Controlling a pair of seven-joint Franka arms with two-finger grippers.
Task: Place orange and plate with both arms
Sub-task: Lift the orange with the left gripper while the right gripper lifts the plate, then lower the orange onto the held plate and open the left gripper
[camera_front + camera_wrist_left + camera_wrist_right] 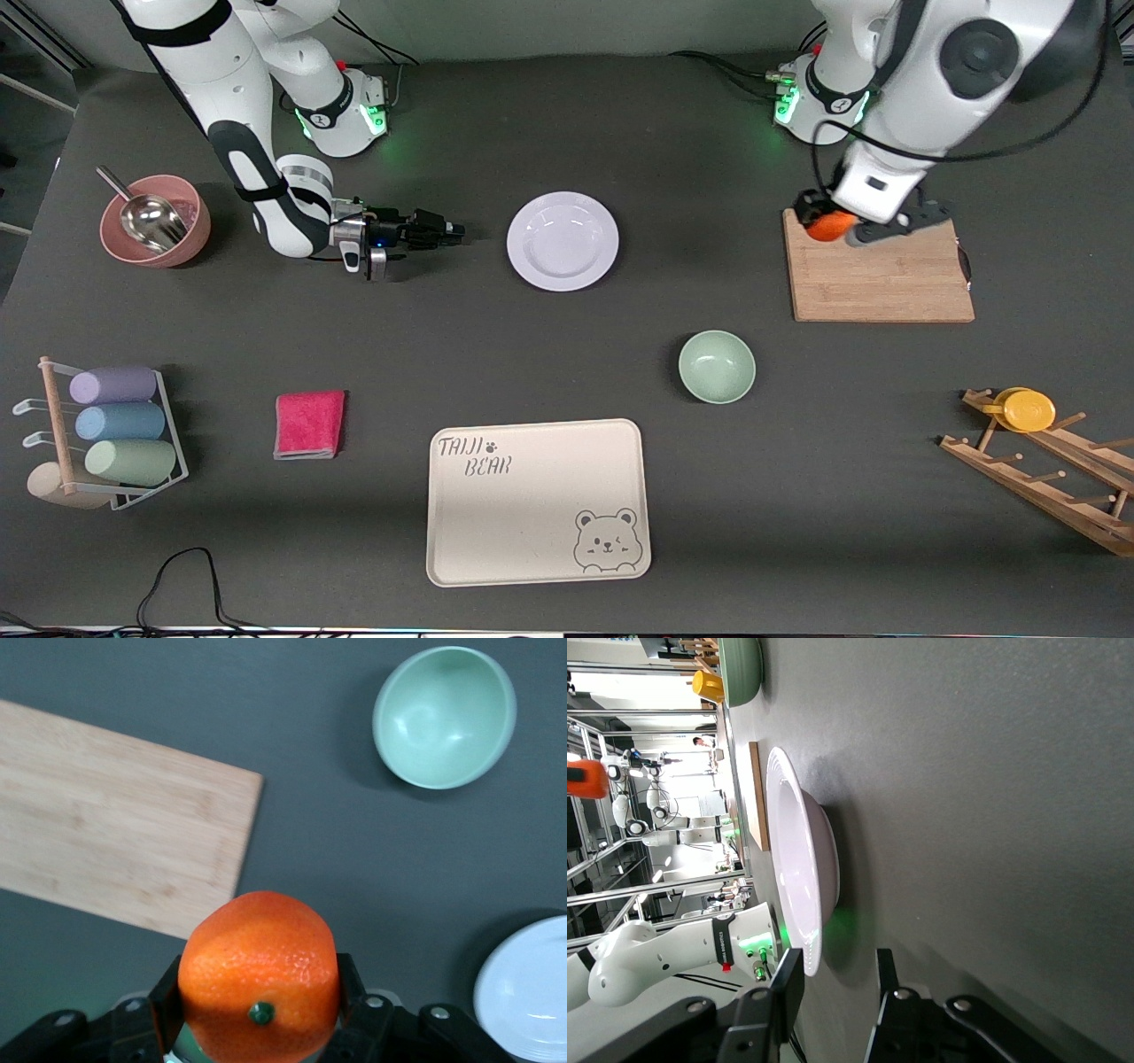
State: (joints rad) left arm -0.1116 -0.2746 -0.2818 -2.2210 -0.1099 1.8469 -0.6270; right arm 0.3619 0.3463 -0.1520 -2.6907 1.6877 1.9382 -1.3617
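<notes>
Orange (258,976): pinched in left gripper (831,225) above cutting board (877,275); firm, rolls. Plate (563,240) well apart from board, rigid, breakable—grab rim. Right gripper (833,997) open beside it.

Bright orange fruit (259,973), white plate (563,241), pale green bowl (717,366), pink cloth (309,424), dark grey table (567,354).

Front view: left gripper (833,225) mostly hidden under its own wrist; orange (829,226) only part showing at upper right. Left wrist view: plate (528,990) cut off by lower right corner, cutting board (115,850) cut by left edge. Right wrist view: green bowl (741,665) clipped at top edge.
</notes>
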